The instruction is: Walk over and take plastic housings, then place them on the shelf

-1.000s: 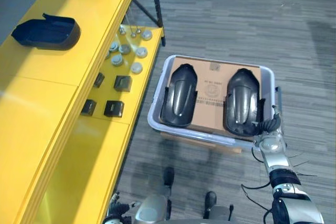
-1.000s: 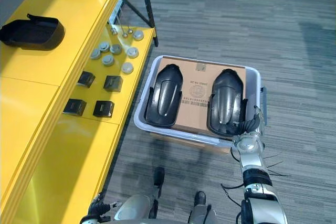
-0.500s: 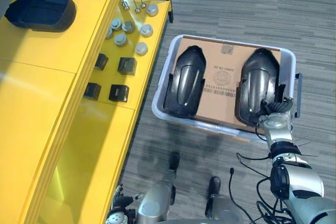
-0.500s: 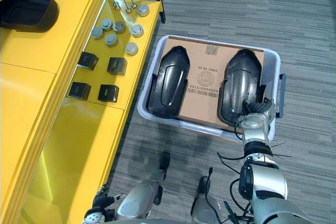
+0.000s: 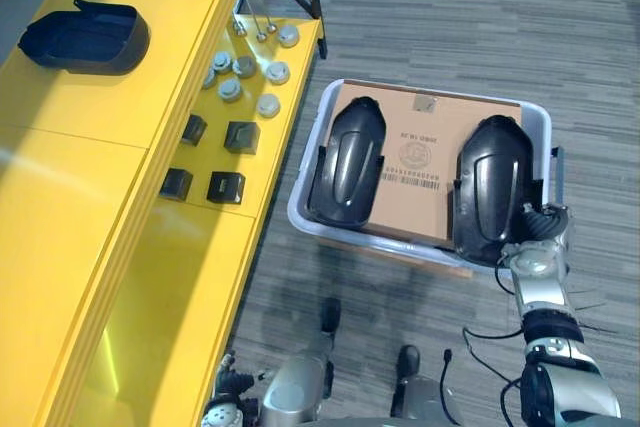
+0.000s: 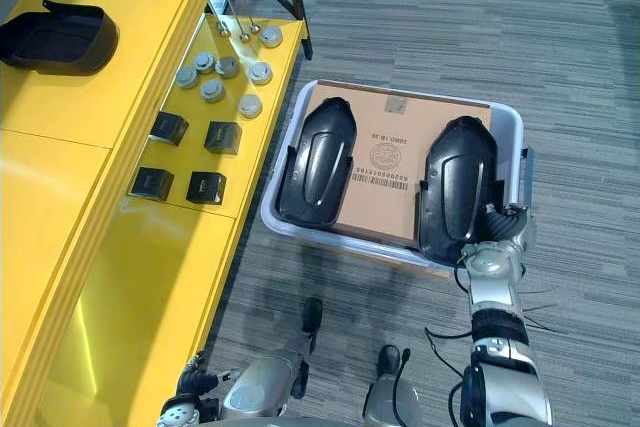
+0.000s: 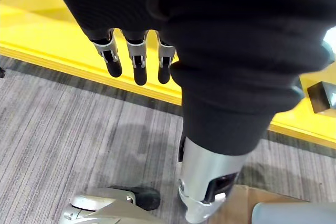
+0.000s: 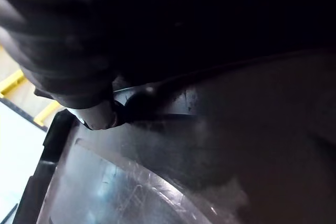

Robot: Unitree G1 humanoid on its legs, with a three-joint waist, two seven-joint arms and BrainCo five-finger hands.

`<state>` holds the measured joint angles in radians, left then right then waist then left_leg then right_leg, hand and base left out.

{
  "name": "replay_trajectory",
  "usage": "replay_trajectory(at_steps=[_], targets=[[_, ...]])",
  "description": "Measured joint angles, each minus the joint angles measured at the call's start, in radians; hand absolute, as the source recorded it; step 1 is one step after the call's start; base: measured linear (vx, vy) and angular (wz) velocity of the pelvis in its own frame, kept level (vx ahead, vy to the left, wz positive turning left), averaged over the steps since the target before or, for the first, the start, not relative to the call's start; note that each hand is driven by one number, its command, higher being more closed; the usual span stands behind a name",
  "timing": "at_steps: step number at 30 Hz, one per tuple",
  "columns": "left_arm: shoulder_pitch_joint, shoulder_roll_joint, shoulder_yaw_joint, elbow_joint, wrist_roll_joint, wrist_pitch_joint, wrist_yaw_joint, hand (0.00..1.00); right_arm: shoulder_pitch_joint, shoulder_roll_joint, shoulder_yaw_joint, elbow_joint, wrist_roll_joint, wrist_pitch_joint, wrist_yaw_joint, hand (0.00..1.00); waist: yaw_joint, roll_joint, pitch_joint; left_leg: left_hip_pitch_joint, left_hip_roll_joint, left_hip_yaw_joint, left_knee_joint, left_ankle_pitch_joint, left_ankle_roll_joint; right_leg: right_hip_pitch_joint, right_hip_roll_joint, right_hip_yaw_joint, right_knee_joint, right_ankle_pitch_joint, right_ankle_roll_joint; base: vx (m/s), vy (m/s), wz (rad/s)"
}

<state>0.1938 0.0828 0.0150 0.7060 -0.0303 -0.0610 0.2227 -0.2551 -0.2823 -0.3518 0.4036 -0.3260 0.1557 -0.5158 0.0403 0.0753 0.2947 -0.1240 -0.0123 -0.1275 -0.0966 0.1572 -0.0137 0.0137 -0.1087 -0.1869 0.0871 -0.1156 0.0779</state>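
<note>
My right hand is down at the near right corner of the grey bin, against the near end of the right-hand housing. From my wrist I see one fingertip touching the black plastic, and the hand has closed on it. A second housing lies in the left half of the bin, and both rest on a sheet of cardboard. My left hand hangs empty with its fingers loose and straight, over the floor left of the bin. Two housings already sit on the yellow shelf, far left of the bin. By my reckoning the walk is done. I have yet to lift and shelve the two housings in the bin.
</note>
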Motion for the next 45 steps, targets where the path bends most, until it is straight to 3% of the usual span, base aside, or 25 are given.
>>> replay_trajectory(at_steps=[4,9,15,23,26,32,38,45], targets=[[0.032,-0.001,0.000,-0.242,-0.010,-0.002,-0.004,0.00,0.077,0.051,-0.004,-0.177,-0.031,-0.001,-0.011,1.00,-0.001,-0.024,-0.048,0.015,0.011,0.017,0.000,-0.001,-0.001,0.000,0.001,0.019,0.000,0.001,0.001,-0.04,-0.011,-0.12],[0.075,-0.054,0.016,-0.628,-0.058,-0.025,0.024,0.00,0.134,0.129,0.016,-0.380,-0.069,-0.027,-0.048,1.00,-0.005,-0.024,-0.086,0.031,0.012,0.027,0.000,-0.003,-0.002,0.003,0.002,0.029,0.013,0.001,0.001,-0.03,-0.001,-0.07],[0.060,-0.060,-0.019,-0.871,-0.038,-0.061,0.085,0.00,0.181,0.189,0.138,-0.526,-0.119,-0.053,-0.046,1.00,-0.024,-0.026,-0.109,0.048,0.013,0.037,0.000,-0.003,-0.002,0.016,0.000,0.038,0.015,0.001,0.001,-0.04,0.001,-0.04],[-0.024,-0.049,-0.230,-0.907,0.097,-0.055,0.108,0.00,0.209,0.247,0.386,-0.589,-0.155,-0.110,0.005,1.00,-0.029,-0.033,-0.154,0.068,0.015,0.051,0.000,-0.003,-0.002,0.024,0.003,0.054,0.019,0.001,0.001,-0.04,-0.002,-0.06],[-0.061,-0.036,-0.286,-0.906,0.134,-0.051,0.109,0.00,0.217,0.259,0.476,-0.589,-0.156,-0.111,0.024,1.00,-0.029,-0.035,-0.177,0.068,0.019,0.053,-0.001,-0.003,-0.002,0.024,0.002,0.056,0.017,0.004,0.002,-0.03,-0.002,-0.02],[-0.103,0.002,-0.324,-0.901,0.163,-0.026,0.130,0.00,0.219,0.265,0.555,-0.589,-0.166,-0.117,0.041,1.00,-0.029,-0.046,-0.211,0.068,0.019,0.056,-0.001,-0.002,-0.002,0.024,0.002,0.059,0.014,0.008,0.004,0.00,0.000,0.00],[-0.156,0.011,-0.381,-0.862,0.210,-0.002,0.130,0.00,0.219,0.265,0.675,-0.587,-0.171,-0.151,0.080,1.00,-0.031,-0.054,-0.226,0.070,0.023,0.065,-0.001,-0.002,-0.002,0.021,0.004,0.069,0.014,0.013,0.003,-0.02,-0.004,-0.06],[-0.157,0.023,-0.412,-0.815,0.242,0.019,0.131,0.00,0.219,0.253,0.696,-0.567,-0.175,-0.152,0.092,1.00,-0.039,-0.058,-0.253,0.071,0.026,0.074,-0.003,-0.002,-0.002,0.016,0.006,0.078,0.013,0.017,0.002,-0.01,-0.001,-0.03]])
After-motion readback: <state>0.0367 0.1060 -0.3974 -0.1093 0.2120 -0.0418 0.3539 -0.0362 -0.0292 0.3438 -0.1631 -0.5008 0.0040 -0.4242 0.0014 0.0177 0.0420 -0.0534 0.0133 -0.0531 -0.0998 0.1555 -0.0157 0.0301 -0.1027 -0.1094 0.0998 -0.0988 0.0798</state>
